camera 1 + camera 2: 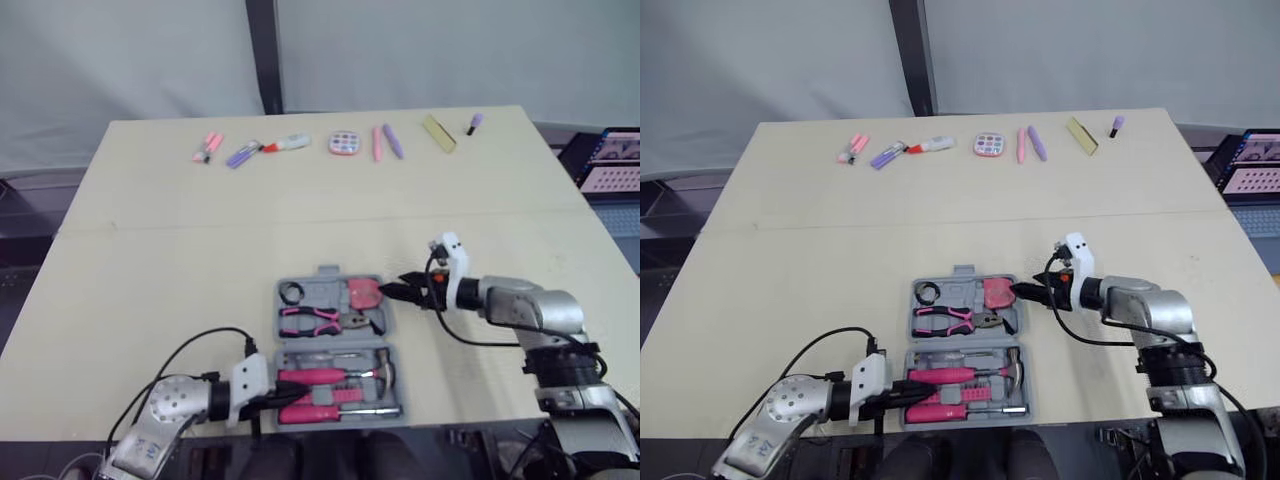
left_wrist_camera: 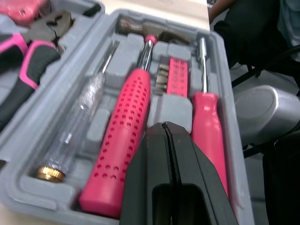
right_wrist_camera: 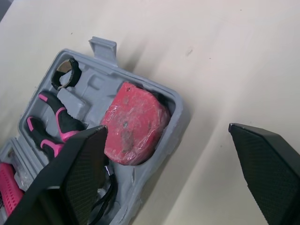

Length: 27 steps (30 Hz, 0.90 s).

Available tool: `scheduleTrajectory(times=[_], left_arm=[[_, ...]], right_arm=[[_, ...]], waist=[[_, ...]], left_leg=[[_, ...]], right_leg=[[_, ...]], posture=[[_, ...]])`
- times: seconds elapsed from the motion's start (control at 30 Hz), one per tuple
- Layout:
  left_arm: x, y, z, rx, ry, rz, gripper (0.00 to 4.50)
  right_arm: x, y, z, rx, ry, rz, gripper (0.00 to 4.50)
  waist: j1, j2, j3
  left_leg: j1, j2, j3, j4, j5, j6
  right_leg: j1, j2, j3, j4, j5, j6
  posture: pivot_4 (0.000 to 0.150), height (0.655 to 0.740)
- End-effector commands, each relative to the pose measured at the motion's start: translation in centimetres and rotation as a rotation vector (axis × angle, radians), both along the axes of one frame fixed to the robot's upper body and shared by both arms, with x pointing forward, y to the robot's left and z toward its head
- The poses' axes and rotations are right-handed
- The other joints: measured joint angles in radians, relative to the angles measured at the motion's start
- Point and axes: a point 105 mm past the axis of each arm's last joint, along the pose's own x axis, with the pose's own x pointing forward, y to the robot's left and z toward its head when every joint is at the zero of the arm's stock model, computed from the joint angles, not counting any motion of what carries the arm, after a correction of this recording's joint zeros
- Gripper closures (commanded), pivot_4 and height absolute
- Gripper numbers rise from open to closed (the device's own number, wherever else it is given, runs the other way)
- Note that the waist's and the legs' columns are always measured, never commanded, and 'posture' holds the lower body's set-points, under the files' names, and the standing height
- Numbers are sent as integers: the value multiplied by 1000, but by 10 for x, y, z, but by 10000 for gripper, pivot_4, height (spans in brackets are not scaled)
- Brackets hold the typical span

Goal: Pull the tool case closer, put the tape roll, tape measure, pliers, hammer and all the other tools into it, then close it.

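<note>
The grey case (image 1: 326, 272) lies open on the table (image 1: 300, 210), close to its near edge, with both halves facing up. The far half holds 3 tools: the black tape roll (image 1: 291, 292) in the left corner, the pink-handled pliers (image 1: 310, 320) below it, and the pink tape measure (image 1: 363, 293) in the right corner. The near half holds the hammer (image 2: 124, 140), a pink screwdriver (image 2: 206, 122), a clear tester (image 2: 79, 126) and a pink bit rack (image 2: 177, 82), each seated in its moulded slot.

The left gripper (image 2: 165, 129) reaches in from the case's left side, low over the near half. Its 2 fingers are pressed together with nothing between them, and the tips sit above the gap between the hammer handle and the screwdriver handle.

The right gripper (image 1: 404, 290) is at the case's far right corner, just beside the tape measure, with its fingers (image 3: 84, 164) spread wide and empty. 1 finger is over the case rim, the other over bare table.

A row of markers (image 1: 240, 153) and other small items lines the table's far edge, well apart from the case. A laptop (image 1: 612, 160) shows past the table's right side.
</note>
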Motion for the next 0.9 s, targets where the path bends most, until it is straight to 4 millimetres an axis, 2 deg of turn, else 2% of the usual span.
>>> scheduleTrajectory(times=[0.03, 0.3, 0.63, 0.77, 0.9], left_arm=[[-2, -2, -5, -3, -3, -3, 45000], [2, 2, -20, 38, 34, 19, 45000], [2, 6, -24, 92, 47, 22, 45000], [5, 9, -25, 109, 41, 28, 45000], [5, 9, -26, 110, 41, 28, 45000]], right_arm=[[3, 1, 9, 67, 4, 11, 470], [10, 19, 3, 155, 59, 44, 470], [3, 50, 6, 257, 96, 158, 470], [-8, 52, 16, 284, 96, 212, 470], [-14, 45, 6, 215, 116, 203, 470]], waist=[[1, 0, 0], [0, 1, -1], [-4, 2, -1], [-14, 5, -3], [-20, 6, -4]], left_leg=[[0, 0, 0, 0, 0, 0], [0, 0, 0, 0, 0, 0], [0, 0, -1, 0, 0, 0], [0, 0, -1, 0, 0, 0], [1, 0, -2, -1, 0, 0]], right_leg=[[0, 0, 0, 0, 0, 0], [0, 0, 0, 1, 0, 0], [0, 0, 0, 2, 0, 0], [-1, 0, 0, 3, 0, 0], [-1, 0, 0, 6, 0, 0]], posture=[[1500, 7400], [1500, 7400], [1500, 7400], [1500, 7400], [1500, 7400]])
